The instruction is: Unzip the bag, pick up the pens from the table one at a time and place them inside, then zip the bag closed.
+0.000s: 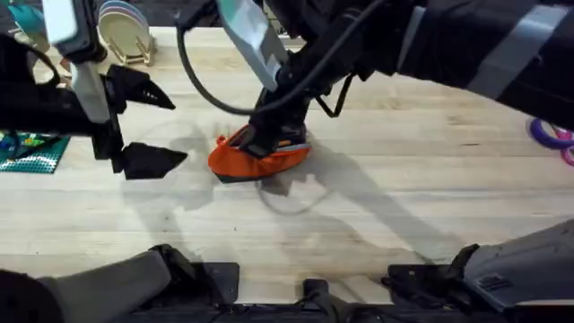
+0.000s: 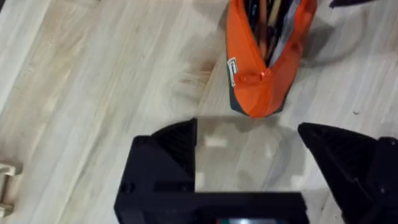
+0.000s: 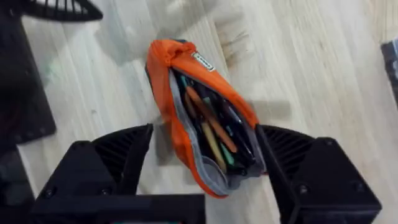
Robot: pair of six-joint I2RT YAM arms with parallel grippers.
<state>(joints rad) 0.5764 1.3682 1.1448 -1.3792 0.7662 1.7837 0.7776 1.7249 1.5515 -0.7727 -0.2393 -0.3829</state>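
The orange bag (image 1: 256, 157) lies on the wooden table (image 1: 404, 197) left of centre, its zipper open. Several pens (image 3: 208, 121) lie inside it, orange, green and dark ones. My right gripper (image 1: 276, 136) reaches across from the right and hovers right over the bag. In the right wrist view this gripper (image 3: 204, 135) is open, with one black finger on each side of the bag (image 3: 186, 112). My left gripper (image 1: 151, 126) is open and holds nothing, a short way left of the bag. The left wrist view shows the bag's end (image 2: 258, 74) just beyond that gripper (image 2: 249, 135).
A rack of plates (image 1: 126, 34) stands at the back left. A green studded plate (image 1: 31, 152) lies at the left edge, and purple rings (image 1: 552, 135) at the right edge. Bare wood stretches in front of the bag.
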